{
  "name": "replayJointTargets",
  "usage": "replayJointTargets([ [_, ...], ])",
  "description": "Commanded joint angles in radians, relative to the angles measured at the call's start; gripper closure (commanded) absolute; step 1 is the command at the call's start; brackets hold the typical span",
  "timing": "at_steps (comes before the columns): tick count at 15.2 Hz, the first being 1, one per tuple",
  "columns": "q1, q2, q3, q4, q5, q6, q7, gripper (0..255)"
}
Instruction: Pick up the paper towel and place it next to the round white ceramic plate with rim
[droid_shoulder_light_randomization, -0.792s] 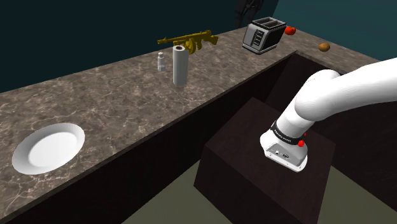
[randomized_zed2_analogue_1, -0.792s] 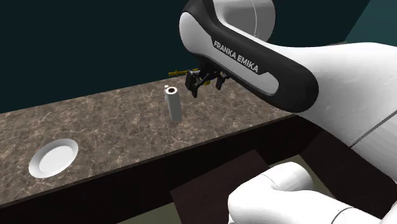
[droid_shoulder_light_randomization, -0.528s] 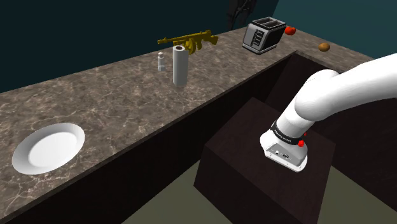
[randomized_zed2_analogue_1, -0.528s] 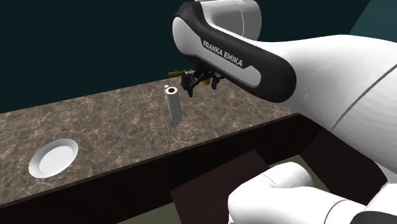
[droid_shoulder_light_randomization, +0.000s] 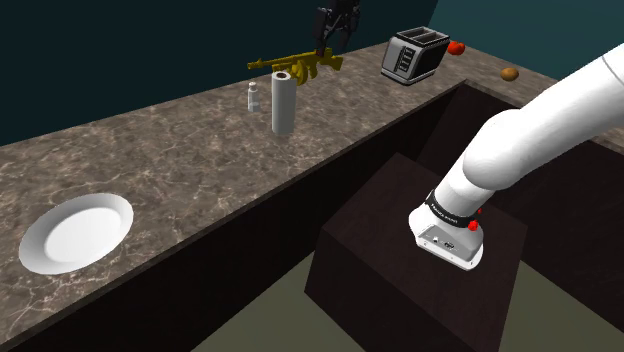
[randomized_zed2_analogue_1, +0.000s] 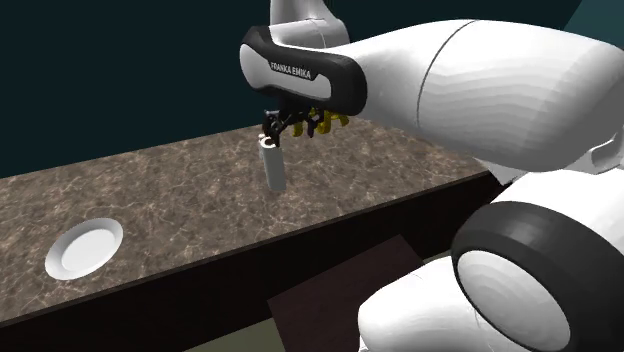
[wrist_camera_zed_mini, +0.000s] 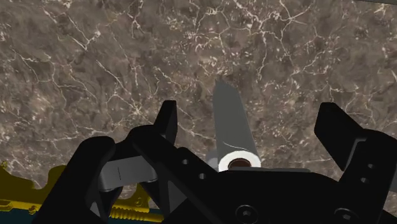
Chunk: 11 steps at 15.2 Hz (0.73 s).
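The paper towel (droid_shoulder_light_randomization: 283, 102) is an upright grey-white roll standing on the dark marbled counter (droid_shoulder_light_randomization: 180, 160). The round white plate (droid_shoulder_light_randomization: 76, 232) lies far off, toward the shoulder view's lower left. My black gripper (droid_shoulder_light_randomization: 333, 42) hangs in the air above the counter, higher than the roll and a little to its right in the shoulder view. In the second exterior view the gripper (randomized_zed2_analogue_1: 288, 133) hovers just over the top of the roll (randomized_zed2_analogue_1: 272, 168), and the plate (randomized_zed2_analogue_1: 85, 247) sits at the left. Seen from the wrist, the open gripper (wrist_camera_zed_mini: 251, 130) has the roll (wrist_camera_zed_mini: 232, 124) below and between its fingers (wrist_camera_zed_mini: 167, 124), untouched.
A small grey bottle (droid_shoulder_light_randomization: 254, 97) stands close beside the roll. Behind them lies a yellow toy gun (droid_shoulder_light_randomization: 297, 66). A toaster (droid_shoulder_light_randomization: 413, 53), a tomato (droid_shoulder_light_randomization: 457, 46) and a potato (droid_shoulder_light_randomization: 510, 72) sit at the counter's far end. The dark stand (droid_shoulder_light_randomization: 400, 270) is below the counter's front edge.
The arm has swung toward the roll, carrying the gripper from well right of it to almost above its top. The roll and plate have not moved.
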Motion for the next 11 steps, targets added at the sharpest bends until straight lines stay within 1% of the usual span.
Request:
replayJointTargets([
  [1, -0.004, 0.073, 0.005, 0.039, -0.007, 0.028, 0.011, 0],
  [6, -0.006, 0.269, 0.024, 0.161, -0.031, 0.086, 0.055, 0],
  [11, 0.0, 0.471, 0.033, 0.318, -0.063, 0.113, 0.1, 0],
])
